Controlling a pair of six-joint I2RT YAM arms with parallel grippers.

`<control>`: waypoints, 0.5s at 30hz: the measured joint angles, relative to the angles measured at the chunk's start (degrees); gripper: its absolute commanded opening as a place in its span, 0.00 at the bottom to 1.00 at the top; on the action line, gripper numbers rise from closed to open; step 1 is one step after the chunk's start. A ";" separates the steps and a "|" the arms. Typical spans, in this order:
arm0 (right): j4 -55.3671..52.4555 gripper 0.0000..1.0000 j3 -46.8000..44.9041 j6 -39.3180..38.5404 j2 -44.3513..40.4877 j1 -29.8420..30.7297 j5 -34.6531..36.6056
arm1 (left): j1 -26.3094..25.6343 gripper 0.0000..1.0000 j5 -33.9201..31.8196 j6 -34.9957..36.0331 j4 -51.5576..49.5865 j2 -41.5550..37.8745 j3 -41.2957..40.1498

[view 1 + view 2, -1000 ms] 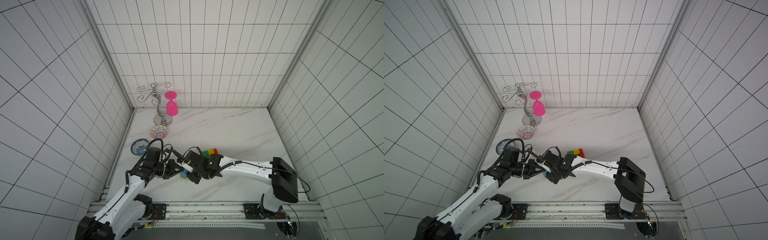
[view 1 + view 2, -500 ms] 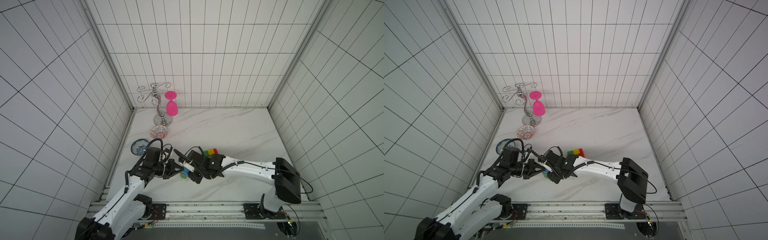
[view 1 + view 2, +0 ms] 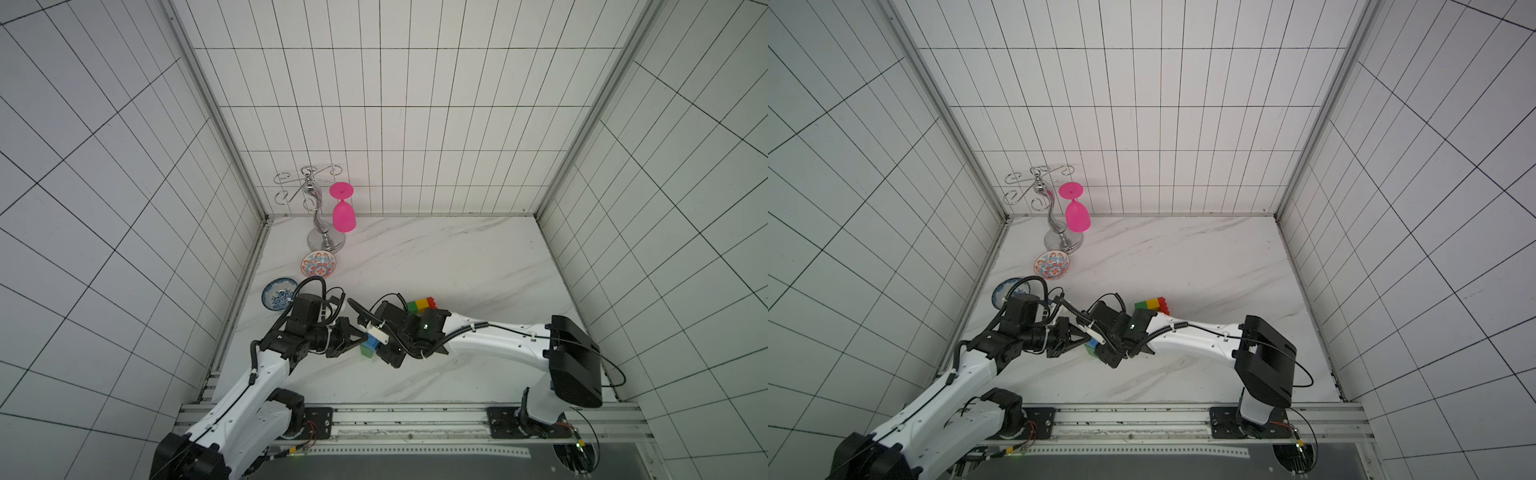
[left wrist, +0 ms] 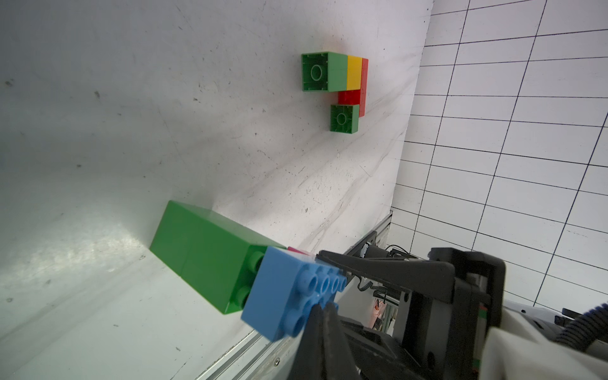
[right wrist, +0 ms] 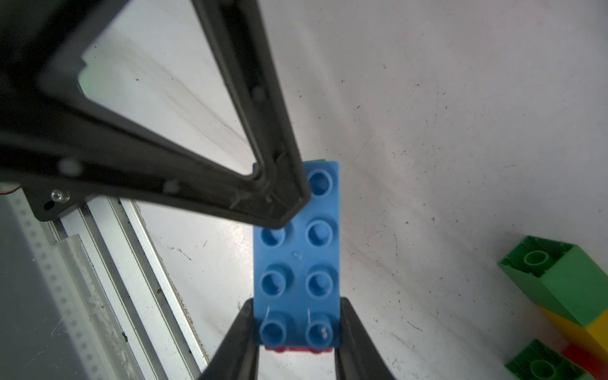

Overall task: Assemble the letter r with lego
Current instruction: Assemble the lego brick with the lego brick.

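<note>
Left arm (image 3: 266, 374) and right arm (image 3: 498, 345) stretch low, meeting at the blue brick (image 5: 296, 256): right gripper (image 5: 297, 316) clamps one end; left gripper (image 5: 279, 205), jaws together, touches the other end's studs.

Tiny diffs only over the last sec, tbh. In both top views we see the right arm (image 3: 498, 345) shift a bit: its dark elbow block (image 3: 575, 365) slides outward, away from the left arm (image 3: 266, 374), and its wrist (image 3: 415, 328) nudges a touch the same way. We also see the left gripper (image 3: 360, 338) keep its already narrow tips together on the studded face of the blue brick (image 3: 373, 343). Brick maybe creeps a hair w/ that wrist, but it's too small to call imo.
</note>
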 measured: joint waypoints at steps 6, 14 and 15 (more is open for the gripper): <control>-0.07 0.00 0.00 0.00 0.07 0.00 -0.17 | -0.02 0.00 -0.35 1.03 -0.20 1.66 0.02; -0.26 0.00 0.00 -0.02 0.15 0.00 -0.17 | -0.02 0.00 0.04 2.29 0.55 2.45 0.02; -0.24 0.00 0.02 -0.02 0.26 0.00 -0.17 | -0.02 0.00 0.00 2.36 0.55 2.43 0.02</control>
